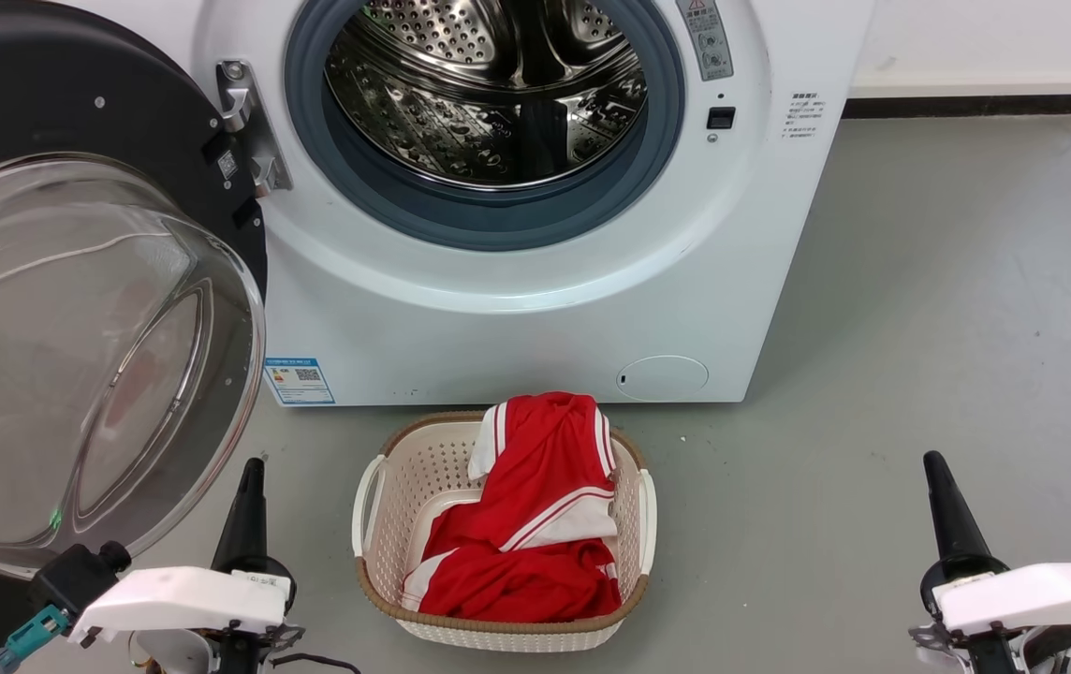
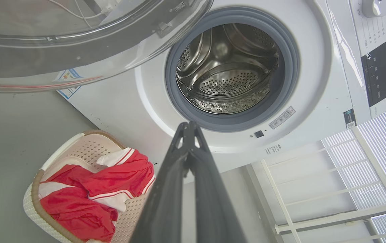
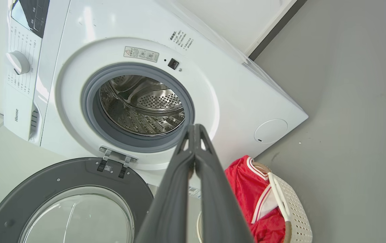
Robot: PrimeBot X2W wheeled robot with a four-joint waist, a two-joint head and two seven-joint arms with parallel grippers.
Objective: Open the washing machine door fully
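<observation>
The white box-shaped front-loading washing machine (image 1: pixel 517 318) stood ahead of both grippers, its perforated steel drum (image 1: pixel 489 84) exposed. Its large round glossy black door (image 1: pixel 77 94), with a bulging clear glass bowl, hung swung wide on the metal hinge (image 1: pixel 250 131), close beside the left gripper (image 1: pixel 253 468) and well apart from the right gripper (image 1: pixel 934 463). A small beige perforated laundry basket (image 1: pixel 376 487) holding a red-and-white garment (image 1: pixel 535 524) sat on the grey floor (image 1: pixel 919 328) between the grippers. Each gripper's dark fingers were pressed together, clasping nothing.
</observation>
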